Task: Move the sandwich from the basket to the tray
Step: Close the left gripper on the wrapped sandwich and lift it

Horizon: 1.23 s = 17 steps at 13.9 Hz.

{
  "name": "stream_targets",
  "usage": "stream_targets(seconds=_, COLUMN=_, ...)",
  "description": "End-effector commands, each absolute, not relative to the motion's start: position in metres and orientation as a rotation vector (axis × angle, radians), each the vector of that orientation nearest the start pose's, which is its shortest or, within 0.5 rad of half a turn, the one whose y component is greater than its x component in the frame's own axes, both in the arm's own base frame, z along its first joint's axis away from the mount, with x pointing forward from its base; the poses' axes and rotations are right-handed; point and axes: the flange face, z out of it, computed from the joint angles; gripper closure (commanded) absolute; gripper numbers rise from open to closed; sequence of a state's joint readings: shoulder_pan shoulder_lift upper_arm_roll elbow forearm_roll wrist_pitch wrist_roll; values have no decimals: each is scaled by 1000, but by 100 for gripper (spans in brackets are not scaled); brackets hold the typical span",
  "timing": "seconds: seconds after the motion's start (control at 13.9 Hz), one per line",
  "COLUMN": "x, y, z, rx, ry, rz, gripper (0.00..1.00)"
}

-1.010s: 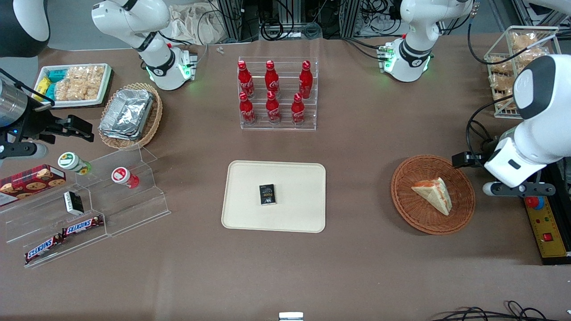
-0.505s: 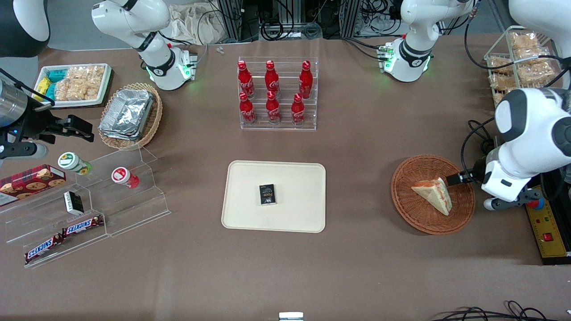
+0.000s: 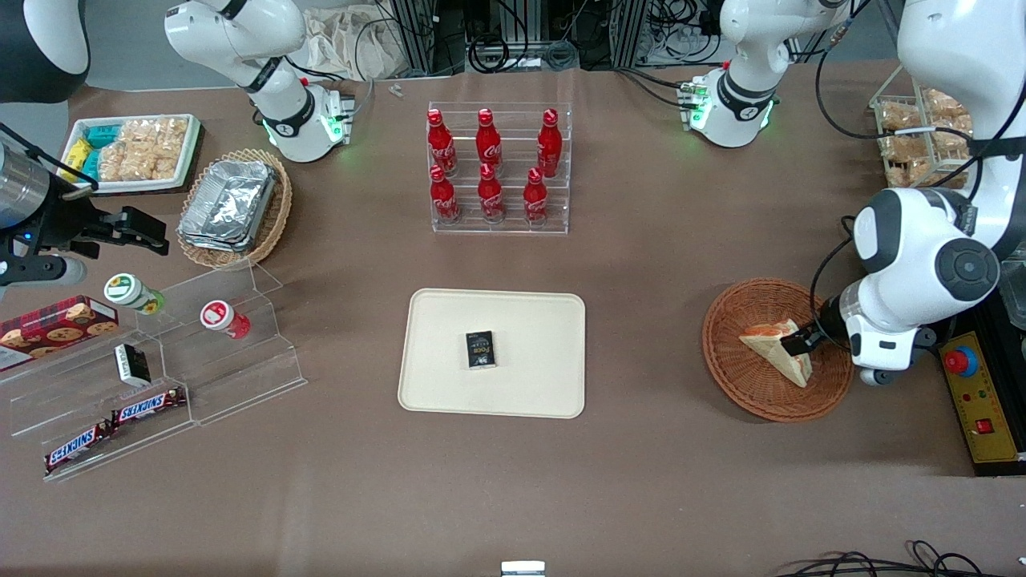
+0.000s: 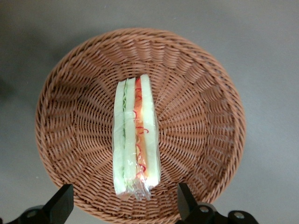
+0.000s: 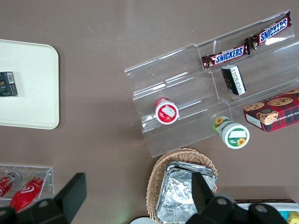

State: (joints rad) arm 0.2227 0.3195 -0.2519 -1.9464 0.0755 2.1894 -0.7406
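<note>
While the sandwich (image 3: pixel 776 349) is sitting in the basket (image 3: pixel 749 386), nothing's really been done on the actual move yet, so I'd call this the very start: approach only, with grab, lift, carry and drop-off all left to do. The gripper (image 4: pixel 125 206) hangs over the basket, fingers spread wide with the wedge between them but not touching it, as far as the wrist view shows. In the front view the gripper sits over the sandwich at about 3 o'clock of the basket's middle.

The tray (image 3: pixel 449 385) lies well apart from the basket, toward the parked arm's end of the table, and it already has a small black box (image 3: pixel 480 349) near its centre, so my guess is the sandwich needs to land on one of the bare parts.

Materials: the basket is round, shallow, reddish-brown wicker, ribbed weave radiating out from the middle. The sandwich is a triangular wedge of pale soft-looking bread wrapped in clear shiny film, standing on edge, with green and orange-red filling stripes facing up. Probably squishy, and the film looks slippery. The tray is smooth matte cream, rectangular with rounded corners and a low rim. The tabletop is plain brown.
</note>
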Motion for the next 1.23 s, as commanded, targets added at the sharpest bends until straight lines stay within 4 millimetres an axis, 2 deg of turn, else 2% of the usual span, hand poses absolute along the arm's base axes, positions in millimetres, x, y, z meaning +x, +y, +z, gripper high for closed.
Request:
stream_targets(seconds=0.0, x=606, y=-7, z=305, rx=-2910, ry=-1157, rz=91, gripper=0)
stream_targets(seconds=0.29, x=610, y=-5, z=293, rx=-2866, ry=-1297, rz=69, gripper=0)
stream_targets(seconds=0.51, x=606, y=-4, z=283, rx=-2858, ry=-1294, rz=97, gripper=0)
stream_targets(seconds=0.65, x=601, y=4, z=274, rx=-2838, ry=-1306, rz=119, gripper=0)
stream_targets(seconds=0.94, x=590, y=2, z=252, rx=-2851, ry=-1311, rz=100, gripper=0)
stream_targets(seconds=1.15, x=592, y=-5, z=238, rx=-2840, ry=-1351, rz=104, gripper=2)
